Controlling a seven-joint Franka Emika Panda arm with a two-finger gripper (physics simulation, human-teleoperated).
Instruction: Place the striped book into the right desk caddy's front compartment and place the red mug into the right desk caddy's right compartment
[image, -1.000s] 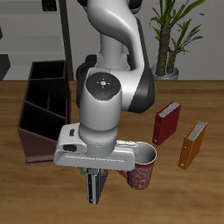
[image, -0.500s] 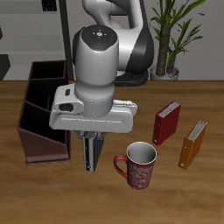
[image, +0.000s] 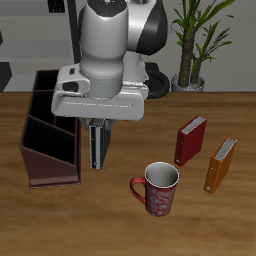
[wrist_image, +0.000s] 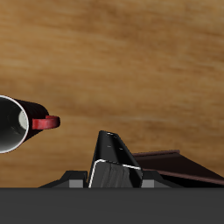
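Striped grey-and-black cover: the striped book (image: 96, 147) hangs upright in my claw (image: 96, 150), which is clenched on it, at the centre-left of the exterior frame. It hangs just beside the right desk caddy (image: 45, 130), above the bench (image: 120, 215) and not yet over any section. In the wrist view a dark edge of the book (wrist_image: 114, 157) stands between my fingers, with part of the caddy's wall (wrist_image: 179, 166) next to it.

Task status: neither item is placed. The front compartment (image: 42, 152), the long section by the slanted divider, holds nothing visible. I cannot make out the right compartment with certainty from here.

The red mug (image: 158, 189) stands upright on the bench at lower centre of the exterior frame, well apart from the caddy. A red book (image: 189, 140) and an orange book (image: 221, 164) stand at the right of that frame.

Remaining: carry the book over the front compartment, lower, release; then fetch the mug.
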